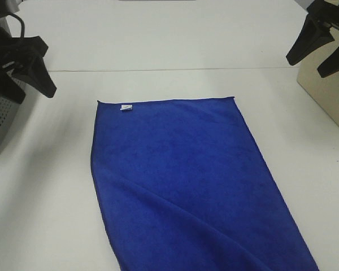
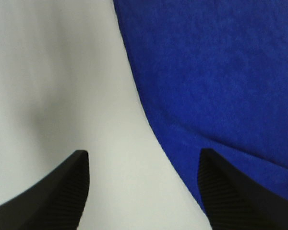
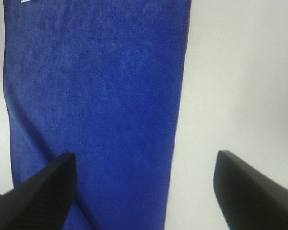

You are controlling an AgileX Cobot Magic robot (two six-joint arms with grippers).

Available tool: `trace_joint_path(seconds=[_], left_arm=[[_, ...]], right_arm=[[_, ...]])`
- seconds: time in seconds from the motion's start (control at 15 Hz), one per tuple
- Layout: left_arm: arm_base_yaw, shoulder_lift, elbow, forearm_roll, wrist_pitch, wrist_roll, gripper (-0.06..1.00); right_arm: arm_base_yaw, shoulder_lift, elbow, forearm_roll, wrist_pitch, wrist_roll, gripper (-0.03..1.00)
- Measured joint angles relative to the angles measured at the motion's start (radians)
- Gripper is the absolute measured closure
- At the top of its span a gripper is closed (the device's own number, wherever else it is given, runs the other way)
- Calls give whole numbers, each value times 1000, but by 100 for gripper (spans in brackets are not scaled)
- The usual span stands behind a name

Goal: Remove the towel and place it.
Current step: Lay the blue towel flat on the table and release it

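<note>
Royal-blue plush rectangular towel (image 1: 186, 186) lies flat on the white surface (image 1: 158, 56). Left gripper (image 1: 34, 95) and right gripper (image 1: 306, 68) both gape open, so a shallow pinch might just slip off.

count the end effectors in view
2. The left end effector hangs open left of the towel; the right end effector hangs open to its right. Neither touches it, none seems hidden.

The towel (image 1: 181, 180) is seen spread out on the middle of the counter (image 1: 158, 51), with its tag (image 1: 125, 108) at the far short edge and its near end cut off by the frame. The left pincer (image 1: 34, 95) is held at the far left, beside a perforated basket (image 1: 0, 124) at the counter's left edge. The right pincer (image 1: 306, 68) is held at the far right, beside a box (image 1: 327, 96). Both pincers are positioned well apart from the towel.
</note>
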Motion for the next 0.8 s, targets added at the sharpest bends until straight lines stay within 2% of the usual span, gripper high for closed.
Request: trace_joint_path(seconds=[0.13, 0.2, 0.4, 0.47, 0.53, 0.6, 0.67, 0.8], left_arm=[[0, 154, -139, -11, 0, 11, 33], [0, 154, -139, -11, 0, 11, 33], [0, 293, -274, -14, 1, 14, 33], [0, 367, -359, -17, 9, 14, 33], [0, 367, -359, -17, 9, 14, 33], [0, 423, -418, -23, 25, 13, 33], [0, 446, -439, -26, 26, 13, 33], [0, 487, -475, -26, 26, 13, 33]], right_arm=[[0, 97, -69, 26, 1, 0, 20], [0, 97, -69, 26, 1, 0, 20], [1, 189, -157, 34, 1, 0, 20], [33, 239, -210, -18, -1, 6, 20], [33, 239, -210, -18, -1, 6, 20], [98, 291, -260, -99, -9, 43, 20], [126, 316, -284, -140, -34, 63, 20], [172, 372, -336, -177, -85, 89, 20]])
